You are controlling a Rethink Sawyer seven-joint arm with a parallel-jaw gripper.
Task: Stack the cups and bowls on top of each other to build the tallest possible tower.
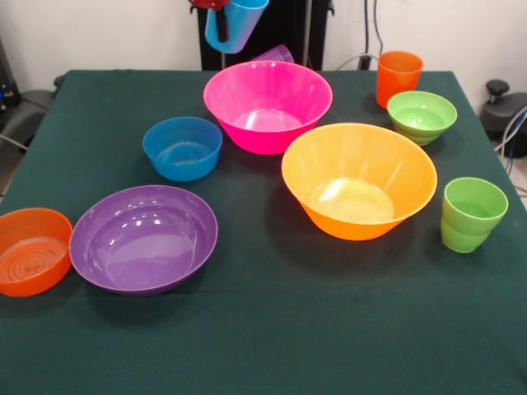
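At the top edge we see the robot's fingers [221, 18] clamped on the rim of a sky blue translucent plastic cup [237, 25]: one dark finger reaches down inside the cup's mouth, and the cup hangs tilted in the air, clear of the green cloth-covered table [272, 329].

Just below the fingers and a little to the right, a purple translucent plastic cup [277, 54] peeks out behind the far rim of a large glossy pink plastic bowl [268, 103], which sits upright almost directly under the held cup. Below and left of the fingers stands a small blue plastic bowl [182, 147], near the pink bowl but apart from it. Farther down on that side lies a wide shallow purple plastic bowl [143, 238], and touching its left rim we find a small orange plastic bowl [33, 250] at the picture's left edge.

Below and right of the fingers rests a large yellow-orange plastic bowl [359, 179], its rim close to the pink bowl's. Well off to the right of the fingers stands an orange translucent plastic cup [398, 77], with a small green plastic bowl [422, 116] just beside it. Farthest right, a lime green plastic cup with a stepped base [473, 214] stands upright alone.
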